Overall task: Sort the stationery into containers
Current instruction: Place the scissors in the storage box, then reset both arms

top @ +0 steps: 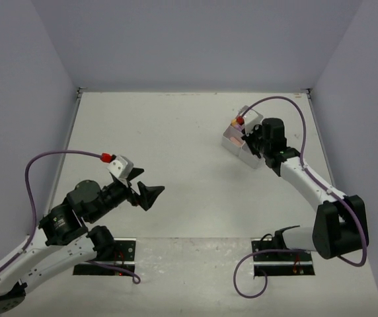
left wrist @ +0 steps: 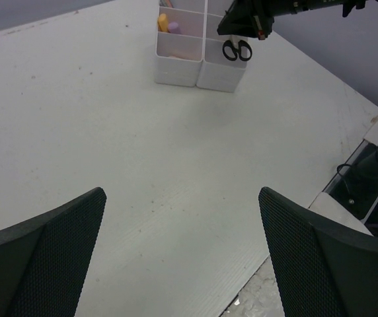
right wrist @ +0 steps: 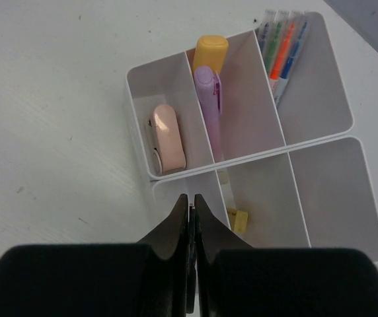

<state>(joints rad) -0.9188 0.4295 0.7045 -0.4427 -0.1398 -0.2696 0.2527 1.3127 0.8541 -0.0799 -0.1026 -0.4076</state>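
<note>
The table [top: 189, 132] is bare around the white box [right wrist: 334, 198], which sits near the far right corner. The right arm reaches right over the box. The left arm is far from the box.

The right pincer [right wrist: 190, 198] is squeezed shut. It seems to pinch the scissors [left wrist: 237, 50] by the blades. The scissors hang straight up and down under it, with the black handles lowest, just above a corner slot of the box. So the move is likely straight down. The thin slot walls are close by and could catch the handles.

The left pincer [left wrist: 181, 191] is wide open and holds nothing.

Inside the box, the orange marker [right wrist: 210, 51] and purple marker [right wrist: 207, 99] share one slot. The pens [right wrist: 285, 46] lie in the next. The pink stapler [right wrist: 166, 139] has its own slot, beside the scissors' slot.
</note>
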